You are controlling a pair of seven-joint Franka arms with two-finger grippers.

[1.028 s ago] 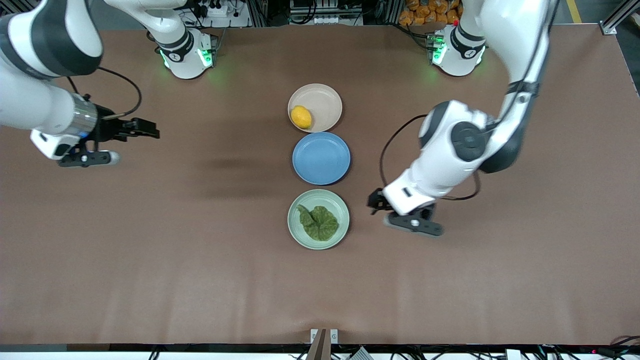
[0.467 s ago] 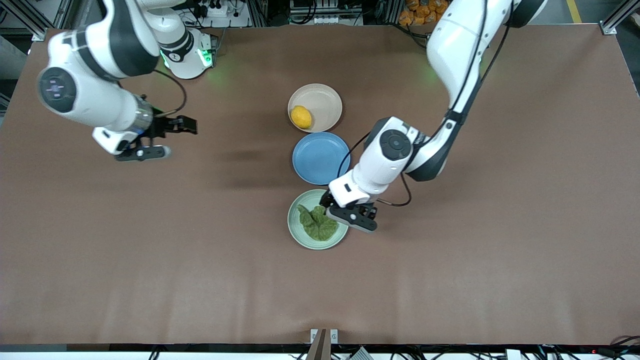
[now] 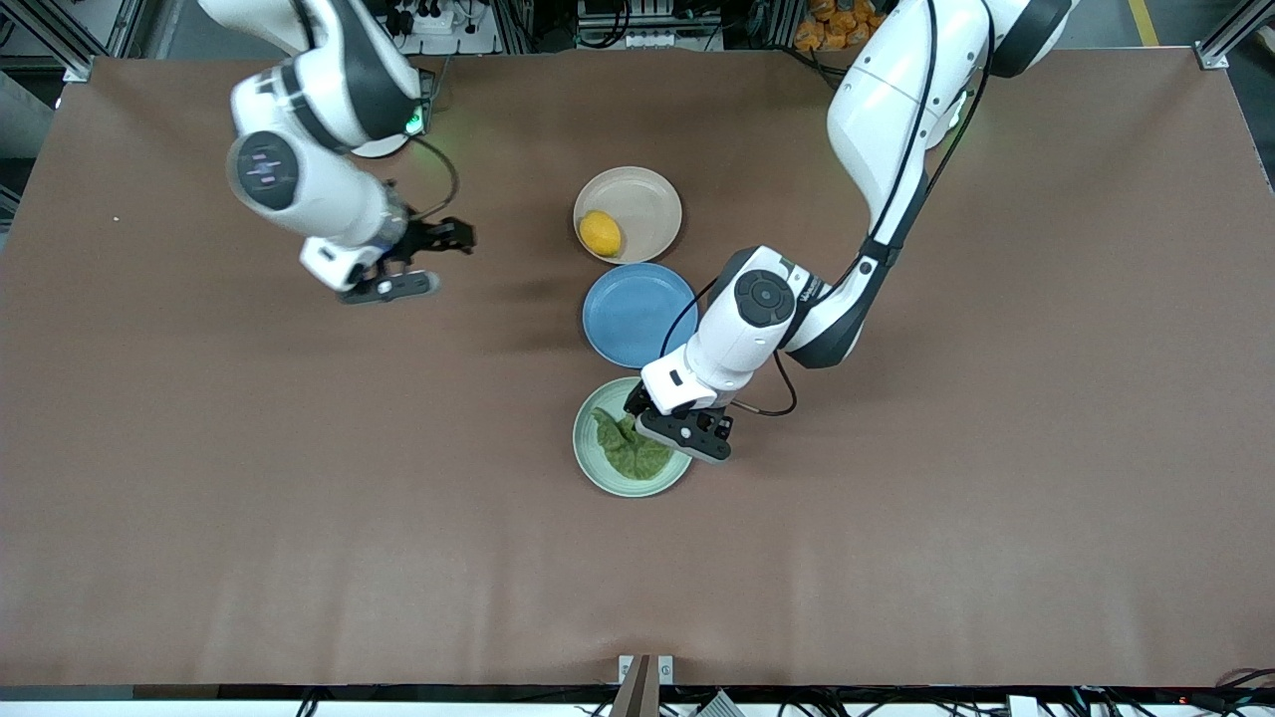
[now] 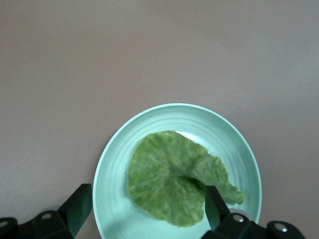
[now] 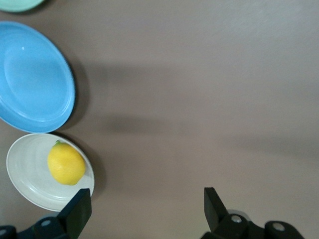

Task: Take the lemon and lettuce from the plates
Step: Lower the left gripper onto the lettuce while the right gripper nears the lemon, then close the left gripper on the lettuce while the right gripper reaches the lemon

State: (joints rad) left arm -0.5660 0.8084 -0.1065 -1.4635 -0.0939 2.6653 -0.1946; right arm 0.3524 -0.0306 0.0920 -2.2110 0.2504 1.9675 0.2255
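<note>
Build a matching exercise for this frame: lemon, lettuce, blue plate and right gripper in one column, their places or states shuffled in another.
1. lemon
2. lettuce
3. blue plate
4. right gripper

A. on the mint green plate
B. holds nothing, between the other two plates
C. open over bare table
D. on the beige plate

Pairs: 1-D, 2-A, 3-B, 4-C
</note>
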